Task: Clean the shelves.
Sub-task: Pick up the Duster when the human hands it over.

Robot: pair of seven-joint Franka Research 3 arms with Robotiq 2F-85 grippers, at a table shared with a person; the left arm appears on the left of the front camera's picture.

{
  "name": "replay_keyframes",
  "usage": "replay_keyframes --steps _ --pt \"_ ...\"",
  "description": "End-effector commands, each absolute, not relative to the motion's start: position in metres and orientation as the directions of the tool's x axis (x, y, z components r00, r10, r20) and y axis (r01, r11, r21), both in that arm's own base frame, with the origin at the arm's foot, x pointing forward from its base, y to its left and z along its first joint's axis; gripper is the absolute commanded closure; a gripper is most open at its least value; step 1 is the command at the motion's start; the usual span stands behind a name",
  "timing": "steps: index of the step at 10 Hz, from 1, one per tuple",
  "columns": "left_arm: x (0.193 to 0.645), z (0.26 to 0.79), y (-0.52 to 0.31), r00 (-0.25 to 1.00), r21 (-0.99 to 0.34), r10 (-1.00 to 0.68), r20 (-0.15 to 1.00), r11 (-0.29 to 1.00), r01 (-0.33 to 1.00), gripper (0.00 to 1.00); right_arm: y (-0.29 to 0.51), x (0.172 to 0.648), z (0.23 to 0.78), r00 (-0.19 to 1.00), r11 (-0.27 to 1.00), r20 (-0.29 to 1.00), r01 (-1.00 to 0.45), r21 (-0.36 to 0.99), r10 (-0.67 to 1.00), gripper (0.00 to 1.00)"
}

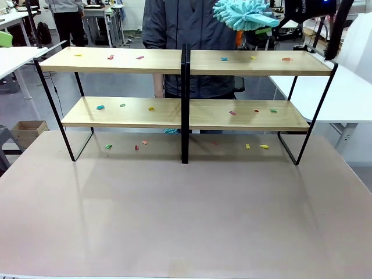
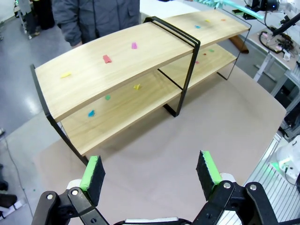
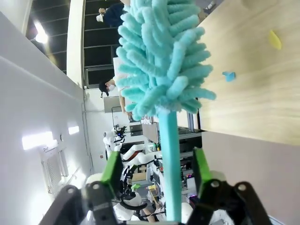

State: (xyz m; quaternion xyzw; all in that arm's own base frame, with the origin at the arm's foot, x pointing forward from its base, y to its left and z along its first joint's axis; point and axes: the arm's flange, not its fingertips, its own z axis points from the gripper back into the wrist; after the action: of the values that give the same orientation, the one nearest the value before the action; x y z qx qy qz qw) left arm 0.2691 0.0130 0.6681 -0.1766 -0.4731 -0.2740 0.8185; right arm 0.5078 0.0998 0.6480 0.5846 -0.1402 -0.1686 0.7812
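Bottom edge of the left wrist view: left gripper spread wide, holding nothing; the shelves span the front view's middle, coloured scraps on all 4 boards; upper right – right gripper wide open around the handle of a teal duster above the top board.

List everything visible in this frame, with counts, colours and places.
shelves: two two-tier racks, light wood, black frames, on the tabletop
paper scraps: about six per tier, about six on the tabletop beneath, mixed colours
duster: one, turquoise, raised over the upper right board
tabletop: one, beige-brown
white tables: two, either side
cardboard box: one, brown, floor at left
person: one, dark grey jacket, behind the shelves
left gripper: jaws open, over the tabletop
right gripper: duster handle between the jaws, contact unclear
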Motion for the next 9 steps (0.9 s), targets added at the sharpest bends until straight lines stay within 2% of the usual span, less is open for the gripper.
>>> replay_keyframes --steps 1,2,3,5,9 --pt "0.268 0.669 0.013 0.406 -0.028 -0.285 0.868 0.789 0.614 0.00 0.099 0.504 0.647 0.907 0.232 0.020 0.086 0.969 -0.420 1.00" --pt "0.268 0.669 0.013 0.406 -0.028 -0.285 0.868 0.789 0.614 0.00 0.099 0.504 0.645 0.907 0.226 0.016 0.088 0.970 -0.422 1.00" --pt "0.268 0.669 0.013 0.406 -0.028 -0.285 0.868 0.789 0.614 0.00 0.099 0.503 0.645 0.907 0.226 0.016 0.088 0.970 -0.421 0.84" --pt "0.268 0.669 0.013 0.406 -0.028 -0.285 0.868 0.789 0.614 0.00 0.096 0.500 0.646 0.906 0.225 0.028 0.074 0.972 -0.422 1.00" --pt "0.268 0.669 0.013 0.406 -0.028 -0.285 0.868 0.789 0.614 0.00 0.089 0.492 0.648 0.916 0.241 0.063 0.038 0.970 -0.397 1.00"
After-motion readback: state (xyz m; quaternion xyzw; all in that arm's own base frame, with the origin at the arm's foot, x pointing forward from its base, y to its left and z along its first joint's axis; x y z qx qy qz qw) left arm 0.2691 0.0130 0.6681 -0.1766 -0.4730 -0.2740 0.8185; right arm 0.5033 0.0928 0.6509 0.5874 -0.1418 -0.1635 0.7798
